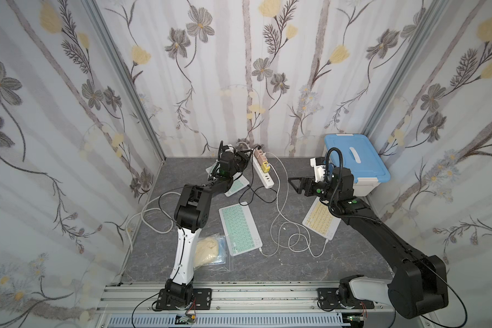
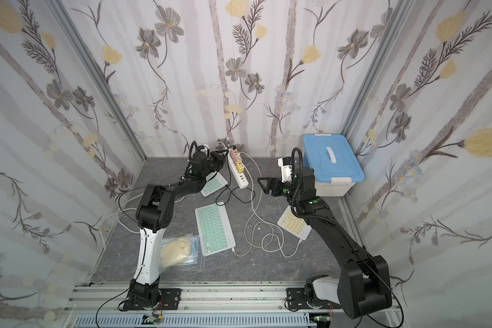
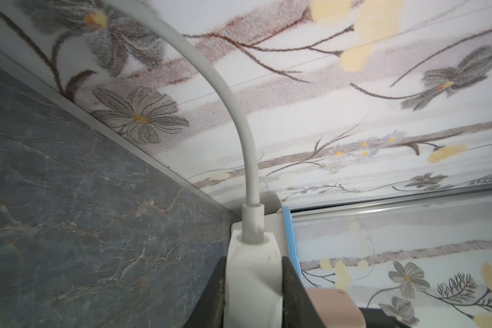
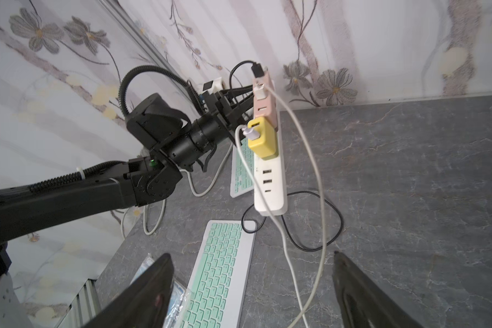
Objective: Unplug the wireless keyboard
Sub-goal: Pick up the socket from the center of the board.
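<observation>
At rear, left gripper (image 3: 253, 286) clamps power strip (image 1: 263, 173); right gripper (image 4: 252, 255) spread wide.

Blk arms (image 1: 193, 204), wht shells (image 1: 183, 255) — green LEDs (image 1: 352, 202)

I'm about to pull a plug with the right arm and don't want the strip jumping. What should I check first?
1. Strip braced: ok, the left claw clamps the power strip at its cord end.
2. Pulling claw ready: ok, the right claw is open.
3. Reach: not ok, the right claw hangs apart from the strip.
4. Plug seated: ok, the white plug sits in the yellow charger.
5. Cable's end, green keyboard or yellow keyboard: cannot tell; the white cables loop together.
</observation>
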Robot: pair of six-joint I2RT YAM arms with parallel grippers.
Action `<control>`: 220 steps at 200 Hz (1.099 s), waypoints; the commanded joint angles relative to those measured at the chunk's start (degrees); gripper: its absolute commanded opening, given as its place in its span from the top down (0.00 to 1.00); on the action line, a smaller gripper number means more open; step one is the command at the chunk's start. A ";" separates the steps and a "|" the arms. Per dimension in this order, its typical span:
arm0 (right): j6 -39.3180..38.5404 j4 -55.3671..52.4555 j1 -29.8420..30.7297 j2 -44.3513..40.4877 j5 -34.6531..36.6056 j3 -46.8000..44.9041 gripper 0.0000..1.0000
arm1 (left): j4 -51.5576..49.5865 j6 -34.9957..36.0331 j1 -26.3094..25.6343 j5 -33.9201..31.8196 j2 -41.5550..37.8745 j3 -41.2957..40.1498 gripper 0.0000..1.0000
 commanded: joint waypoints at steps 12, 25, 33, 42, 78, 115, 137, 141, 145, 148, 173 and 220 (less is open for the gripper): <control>7.98 10.32 -8.76 4.64 -12.92 0.94 0.12 | 7.74 0.73 0.22 3.05 -2.03 -0.06 1.00; 12.42 15.06 -11.48 8.10 -16.22 1.01 0.13 | 8.03 1.10 0.26 3.82 -2.40 -0.16 1.00; 14.25 16.84 -12.11 11.87 -17.78 1.66 0.13 | 7.99 1.11 0.27 4.05 -2.59 -0.20 1.00; 15.06 17.55 -12.18 14.88 -19.47 3.21 0.14 | 8.11 1.07 0.28 4.28 -2.81 -0.18 1.00; 15.33 18.34 -9.26 24.42 -22.19 8.10 0.14 | 8.18 0.72 0.22 5.54 -3.16 0.58 1.00; 18.75 24.73 -5.29 30.39 -25.99 9.28 0.16 | 9.10 -0.82 0.13 6.04 -3.04 0.95 1.00; 20.81 27.39 -4.35 31.91 -26.48 8.66 0.17 | 9.09 -1.01 0.09 6.18 -3.07 0.83 1.00; 20.82 27.65 -4.13 31.93 -26.48 8.52 0.17 | 9.05 -1.07 0.08 6.12 -3.11 0.81 1.00; 20.84 27.83 -3.94 31.89 -26.56 8.33 0.17 | 8.92 -0.97 0.04 6.09 -3.12 0.73 1.00; 20.82 27.93 -3.72 31.86 -26.61 8.17 0.16 | 8.88 -0.96 0.10 6.16 -3.16 0.72 1.00; 20.62 28.99 -1.75 31.76 -28.03 7.38 0.17 | 9.24 -0.77 -0.08 6.09 -3.04 0.81 1.00; 15.32 23.49 -2.97 23.91 -24.73 1.78 0.01 | 9.83 -0.07 0.00 6.13 -3.34 0.89 1.00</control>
